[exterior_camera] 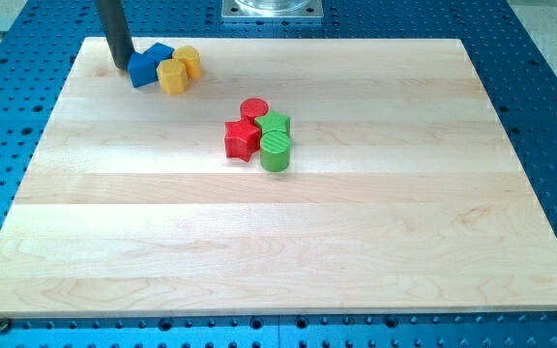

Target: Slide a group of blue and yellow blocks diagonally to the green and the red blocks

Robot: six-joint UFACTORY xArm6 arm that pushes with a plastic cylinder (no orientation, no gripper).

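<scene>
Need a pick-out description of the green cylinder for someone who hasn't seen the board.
Start at the four-block cluster near the wooden board's centre. The green cylinder is its bottommost block, touching the red star-shaped block on the view's left. Unlike the green star-shaped block above, it is round and ribbed.

One camera looks down at a slant on the whole wooden board (278, 242), from its near side.

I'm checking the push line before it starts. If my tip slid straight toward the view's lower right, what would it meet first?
My tip would first meet the blue blocks beside it, with the yellow blocks just beyond. Contact can't be confirmed.
</scene>
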